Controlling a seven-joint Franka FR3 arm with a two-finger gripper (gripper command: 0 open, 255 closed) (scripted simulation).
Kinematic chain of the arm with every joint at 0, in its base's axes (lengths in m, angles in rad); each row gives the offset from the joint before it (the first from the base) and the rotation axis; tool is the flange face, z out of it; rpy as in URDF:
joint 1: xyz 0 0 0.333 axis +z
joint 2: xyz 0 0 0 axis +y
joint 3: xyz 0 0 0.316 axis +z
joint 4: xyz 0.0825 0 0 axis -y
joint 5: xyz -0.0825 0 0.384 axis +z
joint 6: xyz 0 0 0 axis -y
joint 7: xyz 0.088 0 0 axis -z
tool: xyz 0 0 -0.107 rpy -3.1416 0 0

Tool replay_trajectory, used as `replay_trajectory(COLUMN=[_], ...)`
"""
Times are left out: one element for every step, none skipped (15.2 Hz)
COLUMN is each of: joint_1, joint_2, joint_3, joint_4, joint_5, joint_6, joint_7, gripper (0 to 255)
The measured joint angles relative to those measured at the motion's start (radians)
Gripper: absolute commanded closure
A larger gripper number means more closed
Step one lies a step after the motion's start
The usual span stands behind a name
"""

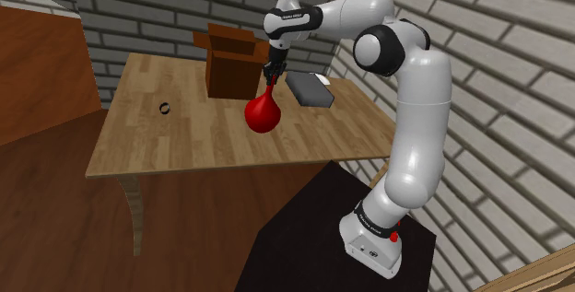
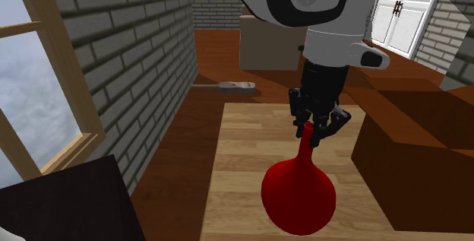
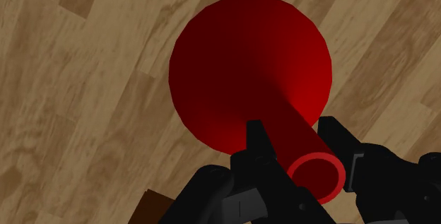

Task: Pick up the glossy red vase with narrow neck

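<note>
Shoulder view, arm [image 1: 419,124] arched from its stand [image 1: 313,235] over the counter [image 1: 184,143], base lettering unreadable, tool [image 1: 270,80] clamped on the neck of the red vase [image 1: 263,113] beside a brown box [image 1: 230,64], second exterior view, tool [image 2: 310,129] pointing down, wrist view, fingers [image 3: 256,136] gripping the neck.

surface: wooden table [image 1: 184,143] | on it: open brown box [image 1: 230,67]; grey flat block [image 1: 309,90]; small dark ring [image 1: 166,108]
</note>
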Motion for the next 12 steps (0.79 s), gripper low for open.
replay_trajectory(joint_1=[0.000, 0.000, 0.000, 0.000, 0.000, 0.000, -0.001, -0.001, 0.000, 0.000, 0.000, 0.000], joint_2=[0.000, 0.000, 0.000, 0.000, 0.000, -0.001, -0.003, -0.004, -0.011, -0.014, -0.017, -0.018], joint_3=[0.000, 0.000, 0.000, 0.000, 0.000, 0.000, -0.001, -0.001, -0.002, -0.002, -0.003, -0.003], joint_4=[0.000, 0.000, 0.000, 0.000, 0.001, 0.004, 0.010, 0.020, 0.023, 0.033, 0.039, 0.050], joint_5=[0.000, 0.000, 0.000, 0.000, 0.000, 0.000, -0.001, -0.002, -0.004, -0.004, -0.005, -0.006], joint_6=[0.000, 0.000, 0.000, 0.000, 0.000, -0.006, -0.015, -0.026, -0.036, -0.048, -0.057, -0.070], joint_7=[0.000, 0.000, 0.000, 0.000, 0.000, 0.000, 0.000, 0.001, 0.001, 0.002, 0.003, 0.004], gripper=[255, 255, 255, 255, 255, 255, 255, 255, 255, 255, 255, 255])
